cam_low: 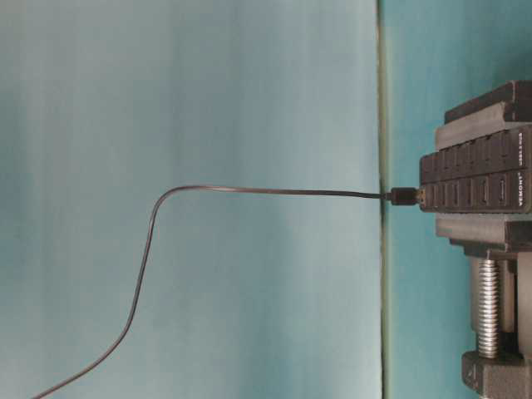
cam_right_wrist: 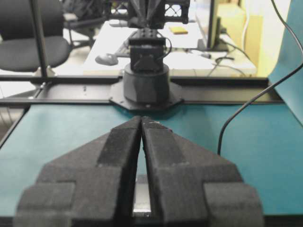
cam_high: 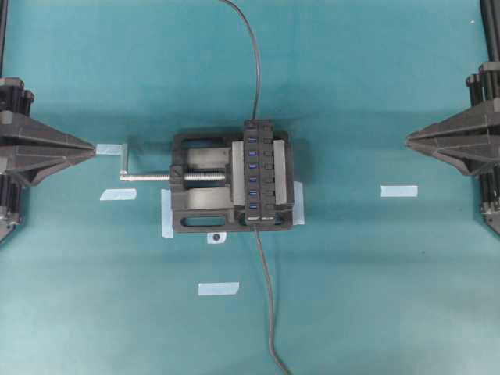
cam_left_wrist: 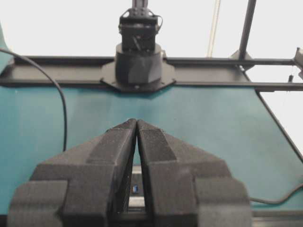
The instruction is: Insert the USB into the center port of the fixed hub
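Teal bench (cam_high: 391,94) carries the fixed hub (cam_high: 259,173), clamped in a black vise (cam_high: 203,183) at the middle, with grey cables leaving both its ends; the free USB plug cannot be picked out in any view. Both the left hand (cam_high: 95,147) and the right hand (cam_high: 408,139) sit closed and empty, well apart from the hub. Judging from this, find the plug first, then line it up squarely with the center port (cam_high: 253,174).

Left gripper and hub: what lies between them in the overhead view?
In the overhead view, a tape strip lies right at the left gripper. Then come the crank and screw of the vise, which holds the hub.
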`<action>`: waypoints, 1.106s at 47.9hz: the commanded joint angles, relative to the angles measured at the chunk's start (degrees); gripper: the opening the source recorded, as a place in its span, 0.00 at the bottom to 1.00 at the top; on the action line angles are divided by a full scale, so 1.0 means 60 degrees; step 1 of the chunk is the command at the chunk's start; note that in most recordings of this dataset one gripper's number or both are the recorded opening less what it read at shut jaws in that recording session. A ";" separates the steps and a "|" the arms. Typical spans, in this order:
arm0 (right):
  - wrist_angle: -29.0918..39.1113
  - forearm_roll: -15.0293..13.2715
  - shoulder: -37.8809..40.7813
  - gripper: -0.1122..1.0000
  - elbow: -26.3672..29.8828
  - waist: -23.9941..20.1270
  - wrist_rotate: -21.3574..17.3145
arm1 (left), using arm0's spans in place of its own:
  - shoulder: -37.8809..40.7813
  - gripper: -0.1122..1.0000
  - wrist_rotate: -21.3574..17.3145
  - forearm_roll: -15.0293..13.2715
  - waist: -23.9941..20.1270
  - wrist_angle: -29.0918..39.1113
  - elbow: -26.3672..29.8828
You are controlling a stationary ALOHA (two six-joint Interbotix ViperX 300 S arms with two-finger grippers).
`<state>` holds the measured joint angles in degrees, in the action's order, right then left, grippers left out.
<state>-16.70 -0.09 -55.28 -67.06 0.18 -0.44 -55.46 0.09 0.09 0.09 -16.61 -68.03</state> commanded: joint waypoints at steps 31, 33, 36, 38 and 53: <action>0.3384 0.0645 -0.0117 0.11 0.0352 0.0659 -0.1128 | 0.0454 0.10 0.0073 0.0044 0.0015 0.2329 0.0894; 0.3574 0.0659 0.0029 0.11 0.0396 0.0747 -0.1128 | 0.0542 0.10 0.0073 0.0044 0.0015 0.2520 0.0938; 0.3838 0.0645 0.0352 0.11 0.0527 0.0879 -0.1113 | 0.0688 0.10 0.0088 0.0044 0.0015 0.2622 0.0996; 0.3955 0.0630 0.0527 0.11 0.0601 0.0952 -0.1113 | 0.0776 0.10 0.0073 0.0044 0.0015 0.2622 0.1025; 0.4790 -0.0044 0.2285 0.11 0.1626 0.1465 -0.1084 | 0.1436 0.10 0.0073 0.0044 0.0015 0.2651 0.1143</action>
<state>11.25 0.35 -44.82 -60.38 7.73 -6.50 -47.37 0.44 0.26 0.09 -0.26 -62.67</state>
